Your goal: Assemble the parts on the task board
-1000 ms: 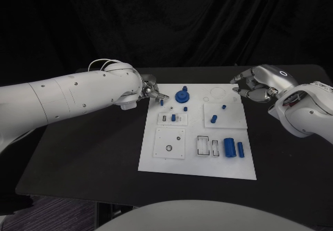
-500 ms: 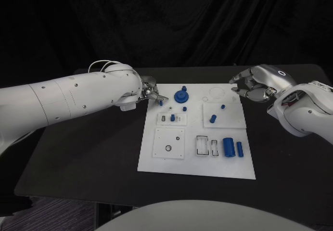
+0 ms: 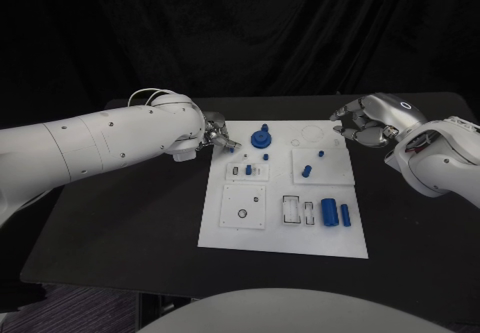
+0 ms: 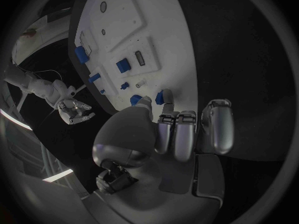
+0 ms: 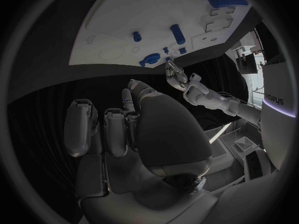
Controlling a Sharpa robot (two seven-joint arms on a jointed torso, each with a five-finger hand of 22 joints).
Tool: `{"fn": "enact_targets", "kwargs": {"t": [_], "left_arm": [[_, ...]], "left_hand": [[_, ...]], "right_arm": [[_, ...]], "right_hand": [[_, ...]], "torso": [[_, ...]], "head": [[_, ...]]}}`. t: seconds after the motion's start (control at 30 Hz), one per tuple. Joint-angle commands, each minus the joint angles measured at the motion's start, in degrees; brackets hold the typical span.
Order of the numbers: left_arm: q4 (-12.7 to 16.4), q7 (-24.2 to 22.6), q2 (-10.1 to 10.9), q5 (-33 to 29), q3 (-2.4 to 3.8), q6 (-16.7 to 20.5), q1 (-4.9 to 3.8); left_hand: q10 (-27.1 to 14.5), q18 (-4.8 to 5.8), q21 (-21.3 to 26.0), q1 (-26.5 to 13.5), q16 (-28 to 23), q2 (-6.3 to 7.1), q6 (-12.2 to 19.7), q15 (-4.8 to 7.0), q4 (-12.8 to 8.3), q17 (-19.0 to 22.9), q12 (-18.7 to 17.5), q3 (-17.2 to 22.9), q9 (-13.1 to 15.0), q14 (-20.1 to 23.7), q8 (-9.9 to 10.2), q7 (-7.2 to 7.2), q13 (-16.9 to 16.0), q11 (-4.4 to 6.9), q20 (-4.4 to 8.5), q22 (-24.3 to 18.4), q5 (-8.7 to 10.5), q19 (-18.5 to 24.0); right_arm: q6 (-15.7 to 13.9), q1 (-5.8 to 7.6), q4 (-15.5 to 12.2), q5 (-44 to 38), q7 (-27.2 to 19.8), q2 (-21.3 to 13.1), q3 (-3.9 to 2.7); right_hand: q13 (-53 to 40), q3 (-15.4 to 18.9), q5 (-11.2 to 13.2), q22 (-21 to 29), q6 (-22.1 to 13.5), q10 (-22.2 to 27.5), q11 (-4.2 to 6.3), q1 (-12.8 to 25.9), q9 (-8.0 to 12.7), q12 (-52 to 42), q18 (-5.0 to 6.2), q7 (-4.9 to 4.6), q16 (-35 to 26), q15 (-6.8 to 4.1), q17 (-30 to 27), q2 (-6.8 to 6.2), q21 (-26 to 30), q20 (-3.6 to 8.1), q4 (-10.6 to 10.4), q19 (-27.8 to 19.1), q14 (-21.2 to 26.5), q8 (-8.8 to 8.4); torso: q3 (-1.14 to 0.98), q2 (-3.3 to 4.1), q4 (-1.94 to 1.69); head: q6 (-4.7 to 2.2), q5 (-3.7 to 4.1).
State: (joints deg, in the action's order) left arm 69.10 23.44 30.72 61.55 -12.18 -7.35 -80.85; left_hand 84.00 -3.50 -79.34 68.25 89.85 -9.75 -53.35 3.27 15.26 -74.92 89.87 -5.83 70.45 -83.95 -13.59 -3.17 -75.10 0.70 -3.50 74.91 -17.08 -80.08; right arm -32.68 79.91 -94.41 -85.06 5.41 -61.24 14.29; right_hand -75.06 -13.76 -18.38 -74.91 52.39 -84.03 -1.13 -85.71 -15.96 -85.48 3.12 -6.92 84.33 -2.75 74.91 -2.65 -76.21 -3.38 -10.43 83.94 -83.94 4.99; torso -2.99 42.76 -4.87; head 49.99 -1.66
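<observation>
Head view looks down on the white task board lying mid-table on the black table, with the left hand at the board's far left corner and the right hand just beyond its far right corner. Between the left hand's fingertips sits a small blue peg, not yet gripped, standing on the board near its edge; in the left wrist view that same peg shows at the tips of the fingers, which curl in toward it. The right hand holds nothing, and its fingers curl inward over the table surface, apart from the board. Near the left hand, a large blue round part with a knob stands upright at the board's far middle. A small blue peg and a short blue cylinder rest on the raised plate at the far right. Another small blue piece stands on the plate left of centre. At the near right, a blue block and a slimmer blue bar lie side by side, just beside a pair of open rectangular slots
</observation>
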Motion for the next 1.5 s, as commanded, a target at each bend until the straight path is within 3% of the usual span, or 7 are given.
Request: {"fn": "enact_targets", "kwargs": {"t": [0.03,0.23,0.53,1.07,1.37,1.5], "left_arm": [[0.0,-1.2,-0.1,-0.1,0.05,-0.6,0.14],[-0.1,-1.3,-0.2,-0.1,0.05,-0.6,0.19],[-0.3,-1.7,-0.2,-0.1,0.05,-0.6,0.26],[-0.7,-2.6,-0.3,-0.1,0.05,-0.3,0.41],[-0.8,-3.1,-0.3,-0.1,0.05,-0.4,0.49],[-0.7,-3.2,-0.2,-0.1,0.05,-0.2,0.52]], "left_hand": [[6.0,-0.18,0.2,0.7,0.1,-0.1,-0.3,-0.29,0.0,-15.1,0.1,0.4,-0.1,-6.0,0.3,-0.04,-14.9,-0.21,-0.01,6.1,-0.32,0.2],[6.0,-0.2,0.3,1.7,0.1,0.32,-0.5,-0.24,0.0,-15.1,0.1,2.2,-0.5,-6.0,1.0,0.02,-14.9,-0.15,0.04,6.2,-3.12,0.2],[6.0,-0.22,0.4,1.9,0.1,0.43,-0.5,-0.23,0.1,-15.1,0.1,2.9,-0.5,-6.0,1.2,0.02,-14.9,-0.15,0.05,6.2,-3.76,0.3],[6.0,-0.23,0.6,2.7,0.1,1.5,-1.0,-0.19,0.7,-15.1,0.1,6.3,-0.6,-6.0,1.7,0.13,-14.9,-0.06,0.08,6.4,-6.64,0.3],[6.0,-0.24,0.8,3.3,0.1,2.87,-1.3,-0.05,0.7,-15.1,0.1,11.2,0.3,-6.0,1.5,0.3,-14.9,0.13,0.27,6.7,-8.29,0.3],[6.0,-0.23,1.0,3.2,0.1,4.68,-1.4,0.06,0.5,-15.1,0.1,15.9,1.1,-6.0,1.3,0.34,-14.9,0.22,0.34,6.9,-10.67,0.2]], "right_arm": [[0.3,-0.14,-0.1,-0.1,0.7,-0.1,-0.04],[0.5,-0.14,-0.1,-0.1,0.8,-0.1,-0.04],[0.6,-0.14,-0.1,-0.1,0.9,-0.1,-0.04],[0.9,-0.14,-0.1,-0.1,1.1,0.0,-0.04],[1.3,-0.14,0.0,-0.1,1.3,0.0,-0.04],[1.4,-0.14,0.0,-0.1,1.3,0.0,-0.04]], "right_hand": [[-9.2,-0.3,-0.2,-10.5,0.1,-0.6,-0.39,0.1,0.1,0.2,0.17,-0.09,-0.1,0.27,9.3,0.34,0.3,-0.33,0.0,0.3,-4.5,-0.34],[-9.2,-0.3,-0.2,-10.5,0.1,-0.6,-0.39,0.1,0.1,0.2,0.17,-0.09,-0.1,0.27,9.3,0.34,0.3,-0.33,0.0,0.3,-4.5,-0.34],[-9.1,-0.3,-0.3,-10.5,0.2,-0.5,-0.39,0.1,0.1,0.3,0.19,-0.08,-0.2,0.27,9.2,0.37,0.4,-0.33,0.0,0.3,-4.5,-0.34],[-8.8,-0.7,-0.6,-10.5,0.2,-0.3,-0.29,0.0,0.1,0.6,0.2,-0.05,-0.3,0.22,9.1,0.47,0.5,-0.31,0.3,0.3,-4.5,-0.43],[-8.6,-1.1,-1.1,-10.5,0.1,-0.2,-0.15,0.0,0.2,0.8,0.21,0.0,-0.3,0.09,9.1,0.49,0.5,-0.23,0.5,0.3,-4.5,-0.55],[-8.6,-1.2,-1.3,-10.5,0.1,-0.2,-0.12,0.0,0.2,0.8,0.22,0.01,-0.4,0.07,9.0,0.49,0.6,-0.21,0.6,0.3,-4.4,-0.56]], "torso": [[0.0,0.01,0.01],[0.0,0.0,0.0],[0.0,-0.01,-0.01],[0.0,0.01,0.02],[0.01,0.0,0.01],[0.0,0.0,0.0]], "head": [[0.01,-0.08],[0.01,-0.12],[0.01,-0.15],[0.01,-0.32],[0.01,-0.32],[0.01,-0.33]]}}
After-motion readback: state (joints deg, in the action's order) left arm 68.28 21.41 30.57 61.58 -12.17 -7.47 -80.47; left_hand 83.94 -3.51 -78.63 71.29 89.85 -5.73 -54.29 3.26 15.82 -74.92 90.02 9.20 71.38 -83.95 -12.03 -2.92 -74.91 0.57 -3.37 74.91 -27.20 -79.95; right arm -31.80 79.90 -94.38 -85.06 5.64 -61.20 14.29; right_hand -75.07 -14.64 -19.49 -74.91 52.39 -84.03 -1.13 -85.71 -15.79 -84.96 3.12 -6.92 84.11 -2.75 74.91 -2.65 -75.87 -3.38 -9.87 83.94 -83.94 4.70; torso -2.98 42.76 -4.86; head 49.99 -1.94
